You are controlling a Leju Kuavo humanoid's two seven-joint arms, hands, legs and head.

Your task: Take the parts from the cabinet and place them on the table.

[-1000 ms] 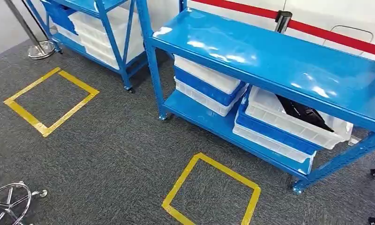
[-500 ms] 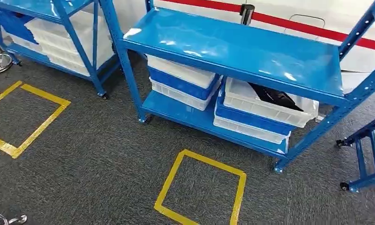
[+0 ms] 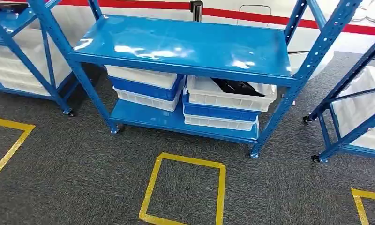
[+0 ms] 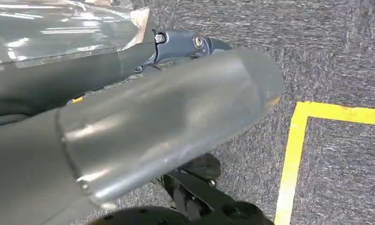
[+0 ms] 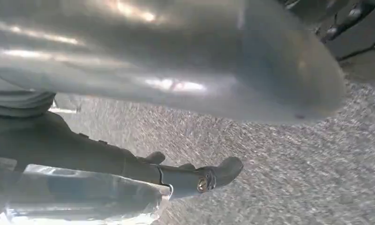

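Grey carpet [image 3: 82,178] covers the floor, marked with yellow tape squares; one square [image 3: 184,190] sits low in the middle of the head view. Above it, across the centre of the frame, stands a blue metal rack [image 3: 185,47] on small feet, its glossy top shelf bare and catching the lights. On its lower shelf are two stacks of trays, white and blue by turns: a left stack [image 3: 146,86] and a right stack [image 3: 225,105]. The top white tray of the right stack holds a dark part [image 3: 235,86], half tucked under the top shelf; its shape is hard to make out. More blue racks with white trays stand at the far left [image 3: 17,61] and far right [image 3: 359,103] edges. A red stripe [image 3: 251,18] runs along the white wall at the top.

From the left wrist, the silver arm cover takes up most of the frame, with the left hand [image 4: 181,44] in the upper middle: one dark finger lies stretched out beside something clear and shiny at the upper left. I cannot tell whether the hand grips it. Carpet and a corner of yellow tape [image 4: 298,140] show at the right.

From the right wrist, carpet blurs past under the silver cover. The right hand [image 5: 195,178] lies at the lower middle, one finger extended above a similar clear, glossy thing at the lower left; I cannot tell whether it holds that.
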